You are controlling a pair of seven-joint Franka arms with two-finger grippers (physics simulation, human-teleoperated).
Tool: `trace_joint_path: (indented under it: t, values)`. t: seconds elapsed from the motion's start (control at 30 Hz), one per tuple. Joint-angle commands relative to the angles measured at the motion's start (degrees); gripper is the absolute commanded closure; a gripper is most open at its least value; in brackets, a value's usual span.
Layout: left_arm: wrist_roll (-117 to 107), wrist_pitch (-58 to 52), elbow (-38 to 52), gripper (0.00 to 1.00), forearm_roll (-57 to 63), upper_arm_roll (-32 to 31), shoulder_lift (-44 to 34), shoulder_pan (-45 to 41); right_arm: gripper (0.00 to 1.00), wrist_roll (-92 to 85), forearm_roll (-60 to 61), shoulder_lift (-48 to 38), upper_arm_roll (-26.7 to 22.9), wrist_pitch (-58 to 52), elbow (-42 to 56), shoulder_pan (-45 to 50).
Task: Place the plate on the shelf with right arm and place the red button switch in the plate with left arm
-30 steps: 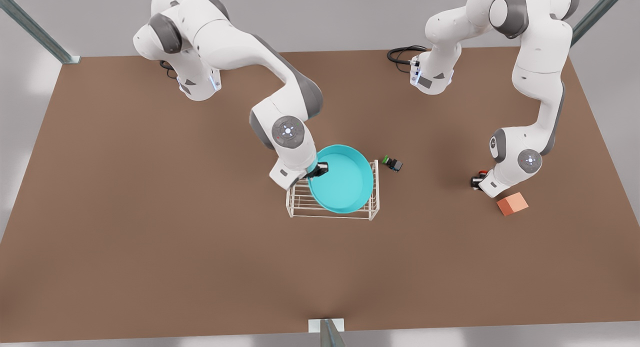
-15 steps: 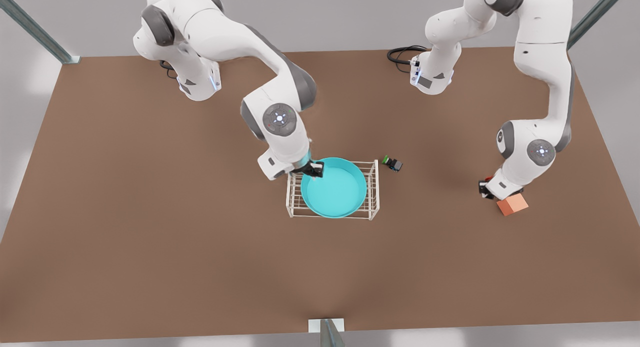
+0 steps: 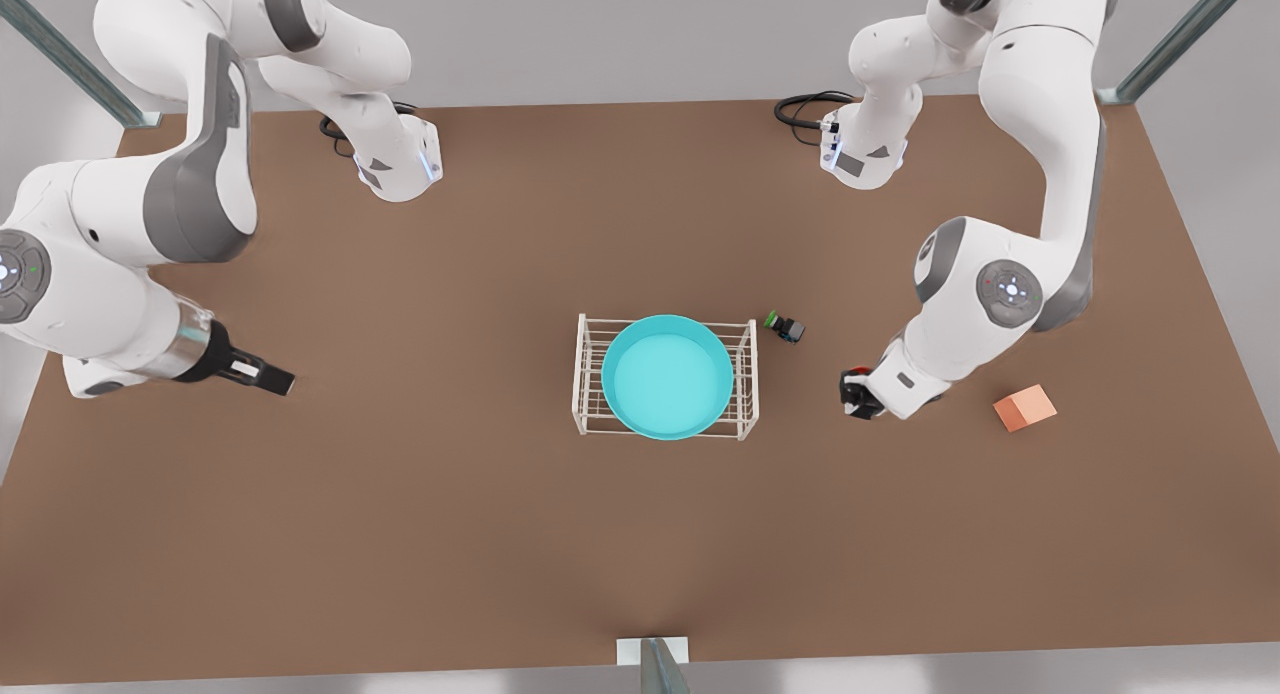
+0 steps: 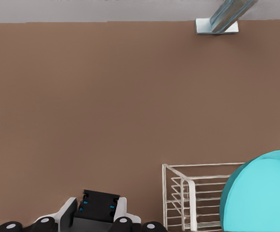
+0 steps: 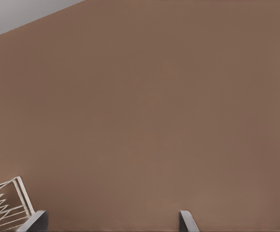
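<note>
The turquoise plate (image 3: 668,376) lies flat on the white wire shelf (image 3: 583,374) at the table's middle. In the left wrist view the shelf (image 4: 178,193) and plate (image 4: 260,193) are close by. My left gripper (image 3: 858,394), on the front view's right arm, hangs a short way to the right of the shelf, shut on the red button switch (image 3: 856,374). Its black block (image 4: 100,203) sits between that gripper's (image 4: 100,217) fingers. My right gripper (image 3: 265,377) is far off at the front view's left, open and holding nothing, with its fingertips (image 5: 36,220) spread wide and a shelf corner (image 5: 4,203) beside them.
A green-capped switch (image 3: 785,327) lies on the table just off the shelf's far right corner. An orange cube (image 3: 1024,407) sits farther right, past the left gripper. A metal post foot (image 3: 652,652) stands at the near table edge.
The right gripper let go of the plate, now flat on the shelf, and swung far to the front view's left. The left gripper carried the red button switch from beside the cube toward the shelf.
</note>
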Motion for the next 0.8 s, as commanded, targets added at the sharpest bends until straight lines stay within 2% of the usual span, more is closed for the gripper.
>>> trace_joint_path:
  t: [0.0, 0.13, 0.23, 0.43, 0.57, 0.77]
  values:
    - [-38.2, -2.1, 2.2, 0.62, -0.8, -0.2, 0.9, -2.3, 0.0, -28.4, 0.3, -0.3, 0.1, -6.3, 0.3, -0.5]
    - [-53.9, -0.8, 10.9, 0.62, -0.8, -0.1, 5.3, -10.0, 0.0, -28.1, 0.5, -0.3, -0.9, -5.7, 1.2, -2.0]
    - [-59.6, -0.8, 14.7, 0.62, -0.8, -0.3, 5.3, -11.4, 0.0, -27.9, 0.6, -0.2, -0.5, -5.6, 1.3, -2.5]
    - [-69.9, 2.6, 14.8, 0.62, 3.1, 0.0, 10.2, -19.8, 0.0, -27.8, 0.5, -0.2, -0.1, -5.6, 1.3, -2.4]
    - [-71.9, 6.4, 14.8, 0.62, 5.5, 0.1, 13.6, -21.2, 0.0, -28.1, 0.5, -0.1, -0.2, -6.3, 1.2, -2.5]
    - [-72.0, 6.1, 14.1, 0.62, 7.4, 0.1, 13.8, -22.1, 0.0, -28.1, 1.6, 0.1, -0.2, -6.3, 1.2, -2.5]
